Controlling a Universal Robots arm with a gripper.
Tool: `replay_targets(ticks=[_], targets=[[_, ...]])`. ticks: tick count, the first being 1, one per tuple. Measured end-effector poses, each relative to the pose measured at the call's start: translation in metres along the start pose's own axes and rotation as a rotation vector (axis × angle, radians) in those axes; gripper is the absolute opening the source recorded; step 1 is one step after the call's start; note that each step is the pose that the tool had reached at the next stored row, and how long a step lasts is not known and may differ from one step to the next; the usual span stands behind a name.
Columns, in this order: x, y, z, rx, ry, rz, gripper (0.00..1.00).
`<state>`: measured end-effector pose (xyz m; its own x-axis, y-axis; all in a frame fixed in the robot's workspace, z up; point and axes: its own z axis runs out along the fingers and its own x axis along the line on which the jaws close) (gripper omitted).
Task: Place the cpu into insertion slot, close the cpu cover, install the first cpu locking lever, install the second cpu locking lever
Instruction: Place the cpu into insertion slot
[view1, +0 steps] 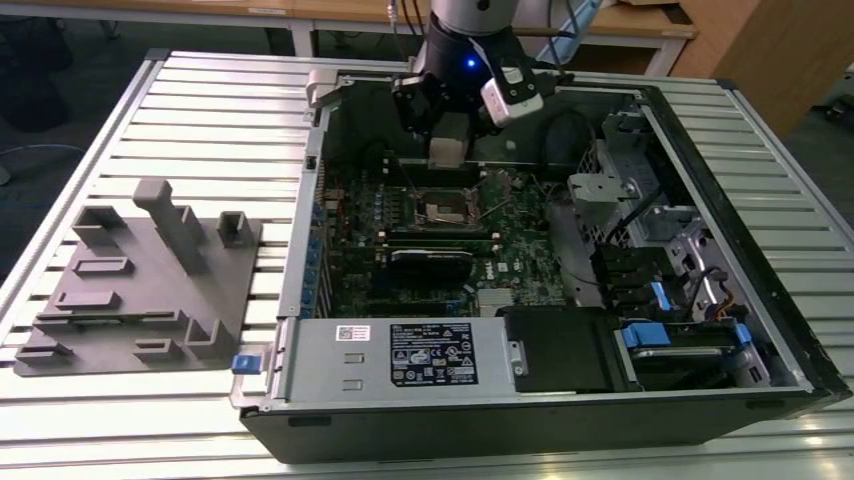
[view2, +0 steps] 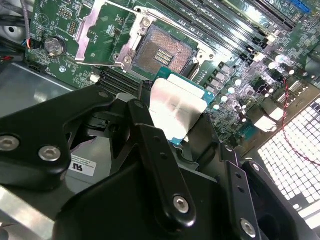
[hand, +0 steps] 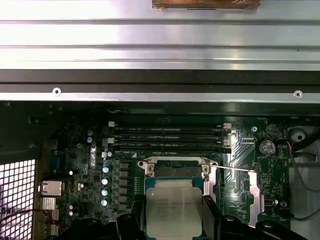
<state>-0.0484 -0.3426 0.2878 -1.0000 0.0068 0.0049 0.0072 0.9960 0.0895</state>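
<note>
My gripper (view1: 450, 150) is shut on the cpu (hand: 172, 210), a flat square chip with a dull silver top and a green edge, gripped between two black fingers (hand: 210, 216). In the second wrist view the cpu (view2: 177, 106) hangs tilted, a short way from the insertion slot (view2: 162, 50). The slot's dark centre is bare. The cpu cover (view2: 134, 40), a thin silver frame with a window, stands flipped open beside the slot. In the exterior view the gripper hovers inside the open computer case, just beyond the insertion slot (view1: 447, 208) on the green board.
Long black memory slots (hand: 170, 137) run beside the socket. The case wall (view1: 300, 200) and its rim surround the board. A power supply box (view1: 400, 355) and drive bays (view1: 667, 335) fill the near side. A grey fixture block (view1: 147, 270) lies on the slatted table at the exterior view's left.
</note>
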Motion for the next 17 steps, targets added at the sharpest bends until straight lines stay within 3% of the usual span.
replay_targets(ticks=[17], targets=[[0.0020,-0.0004,0.0045,-0.0003,-0.0002,0.000,0.54]])
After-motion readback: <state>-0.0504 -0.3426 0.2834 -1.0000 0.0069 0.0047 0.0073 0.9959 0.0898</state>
